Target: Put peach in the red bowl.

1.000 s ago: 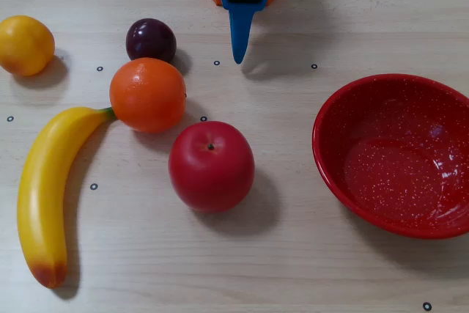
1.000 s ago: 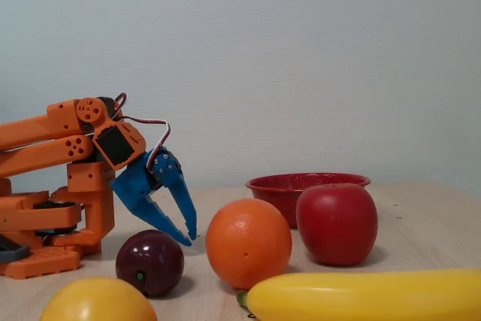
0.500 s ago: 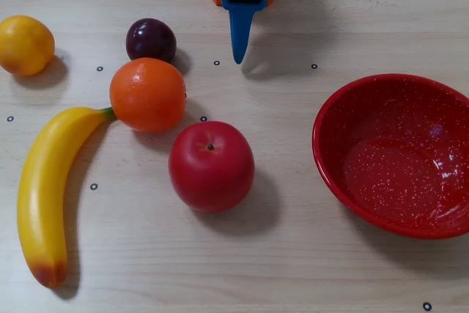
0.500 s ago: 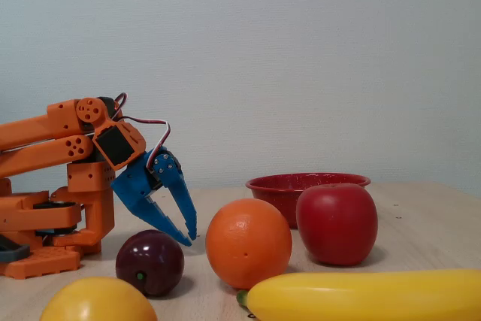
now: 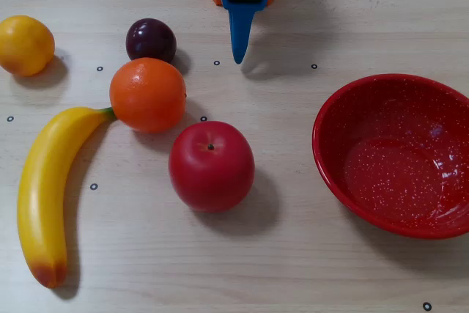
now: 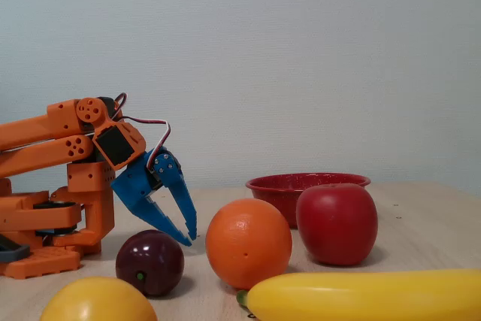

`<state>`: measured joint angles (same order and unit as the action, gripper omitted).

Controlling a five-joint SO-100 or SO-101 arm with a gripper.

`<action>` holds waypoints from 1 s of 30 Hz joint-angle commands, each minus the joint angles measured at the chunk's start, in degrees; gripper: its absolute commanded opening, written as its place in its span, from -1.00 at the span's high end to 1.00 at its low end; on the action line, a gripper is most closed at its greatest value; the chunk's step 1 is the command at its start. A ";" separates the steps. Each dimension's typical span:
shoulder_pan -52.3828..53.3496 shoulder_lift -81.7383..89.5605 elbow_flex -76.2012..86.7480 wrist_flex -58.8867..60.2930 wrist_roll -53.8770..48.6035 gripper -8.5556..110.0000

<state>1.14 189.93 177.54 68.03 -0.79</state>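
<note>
The peach (image 5: 26,45), small, round and yellow-orange, rests at the far left of the table in a fixed view from above. In a fixed view from the side the peach (image 6: 98,300) shows at the bottom left, cut off by the edge. The red bowl (image 5: 343,111) with white speckles stands empty at the right, and its rim (image 6: 274,183) shows behind the apple from the side. My blue gripper (image 5: 238,58) (image 6: 189,240) hangs at the back centre, pointing down, just above the table. It is shut with nothing in it, far from the peach.
A dark plum (image 5: 150,39) lies just left of the gripper. An orange (image 5: 147,94), a red apple (image 5: 211,166) and a long banana (image 5: 44,196) fill the left and middle. The orange arm base (image 6: 45,223) sits at the back edge.
</note>
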 commanded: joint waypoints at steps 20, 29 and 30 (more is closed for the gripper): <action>5.19 -21.71 -20.57 -4.22 -5.98 0.86; 11.25 -34.45 -37.00 0.26 -9.67 0.86; 11.87 -35.42 -38.94 1.14 -10.02 0.86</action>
<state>11.34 155.30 145.99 67.15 -9.14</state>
